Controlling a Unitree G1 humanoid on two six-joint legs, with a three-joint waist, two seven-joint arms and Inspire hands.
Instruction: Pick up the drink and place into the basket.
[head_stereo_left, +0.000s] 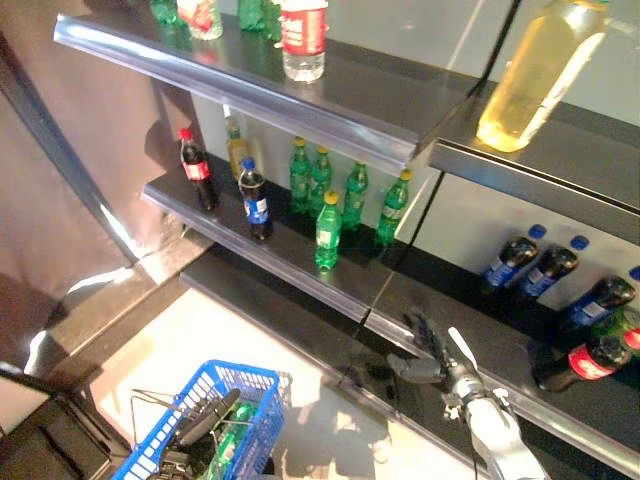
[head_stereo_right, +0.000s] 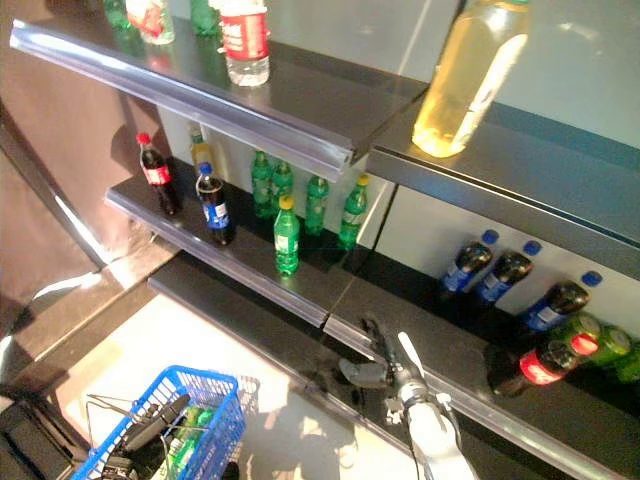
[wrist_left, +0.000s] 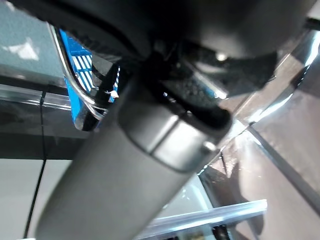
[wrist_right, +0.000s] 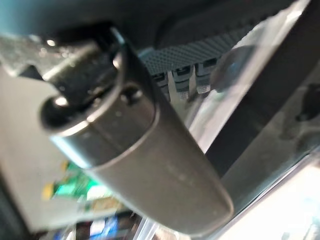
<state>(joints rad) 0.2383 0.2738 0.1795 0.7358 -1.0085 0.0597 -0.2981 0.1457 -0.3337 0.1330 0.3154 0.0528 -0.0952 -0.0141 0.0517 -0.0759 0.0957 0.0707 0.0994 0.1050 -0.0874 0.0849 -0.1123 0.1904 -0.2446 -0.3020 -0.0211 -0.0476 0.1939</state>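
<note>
Nearest, at 7 o'clock, left robot hand (head_stereo_left: 205, 420) grips the basket (head_stereo_left: 250, 430), green drink inside. Right robot hand (head_stereo_left: 432, 352), fingers spread, empty, reaches toward shelf (head_stereo_left: 300, 265). I judge another pick next: green bottle (head_stereo_left: 327, 232) at 12 o'clock.

Small green plastic bottle (head_stereo_left: 328, 231) alone at the front edge of the dark middle shelf (head_stereo_left: 300, 262), open room around it, more green bottles (head_stereo_left: 340, 190) crowded behind, long grey top shelf (head_stereo_left: 240, 85) hanging overhead
</note>
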